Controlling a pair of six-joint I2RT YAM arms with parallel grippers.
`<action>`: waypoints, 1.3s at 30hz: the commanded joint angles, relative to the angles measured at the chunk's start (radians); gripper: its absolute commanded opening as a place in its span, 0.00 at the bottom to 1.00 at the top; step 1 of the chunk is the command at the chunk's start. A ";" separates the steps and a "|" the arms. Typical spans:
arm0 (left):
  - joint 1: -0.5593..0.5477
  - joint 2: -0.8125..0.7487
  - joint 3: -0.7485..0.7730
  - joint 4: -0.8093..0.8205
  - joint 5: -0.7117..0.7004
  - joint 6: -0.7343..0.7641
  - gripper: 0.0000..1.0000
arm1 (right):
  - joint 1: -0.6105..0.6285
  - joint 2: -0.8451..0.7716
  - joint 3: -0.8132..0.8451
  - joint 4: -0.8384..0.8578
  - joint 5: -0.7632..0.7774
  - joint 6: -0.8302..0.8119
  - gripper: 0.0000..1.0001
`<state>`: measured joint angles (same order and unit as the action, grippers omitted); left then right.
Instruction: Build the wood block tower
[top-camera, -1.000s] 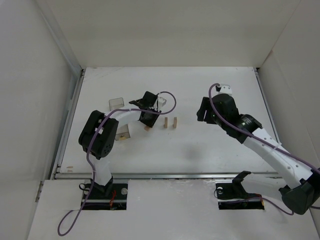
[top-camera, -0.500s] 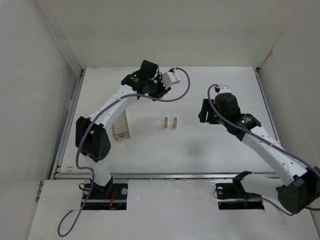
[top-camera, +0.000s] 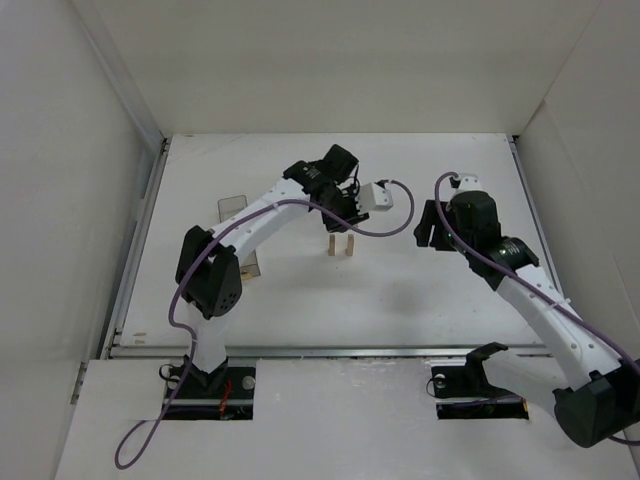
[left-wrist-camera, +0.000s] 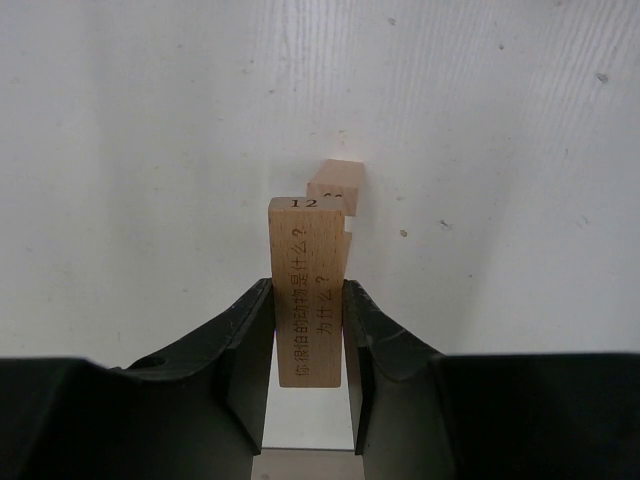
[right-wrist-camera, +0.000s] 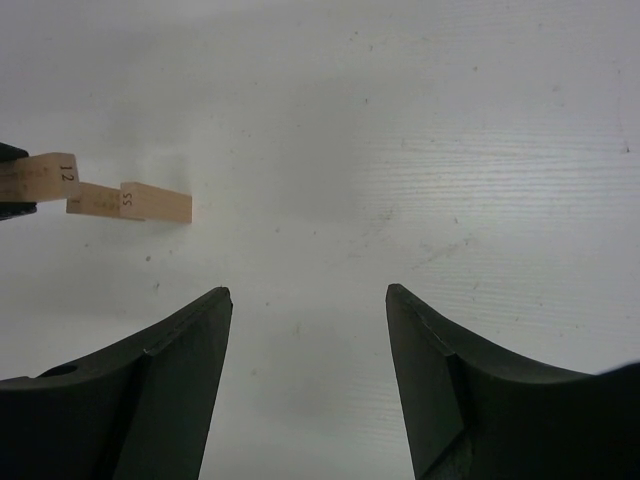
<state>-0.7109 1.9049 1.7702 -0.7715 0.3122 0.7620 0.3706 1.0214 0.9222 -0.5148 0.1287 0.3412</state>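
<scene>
Three light-tan wooden blocks are in view, and two stand on the white table. Nearest the arm bases, the left upright and the right upright stand on end side by side with a narrow gap between them, long axes vertical. Just above and behind them, the left gripper points steeply down and clamps the third block by its long sides. That block's long axis runs across the fingers, and its end marked 12 sticks out sideways from between them toward the right arm. It is held clear of the uprights. To the right, well apart from the blocks, the right gripper hangs over bare table with its jaws spread and nothing between them. One clear box sits at the left, partly hidden by the left arm.
</scene>
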 joint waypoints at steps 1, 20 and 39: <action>-0.019 0.011 0.031 -0.031 -0.010 -0.007 0.00 | -0.012 -0.012 -0.008 0.035 -0.026 -0.027 0.69; -0.028 0.051 -0.040 0.012 -0.030 -0.016 0.00 | -0.012 -0.060 -0.054 0.035 -0.044 -0.027 0.70; -0.028 0.091 -0.051 0.035 -0.050 -0.007 0.00 | -0.012 -0.069 -0.063 0.035 -0.054 -0.008 0.70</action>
<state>-0.7334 2.0071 1.7271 -0.7376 0.2615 0.7506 0.3660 0.9730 0.8665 -0.5156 0.0830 0.3290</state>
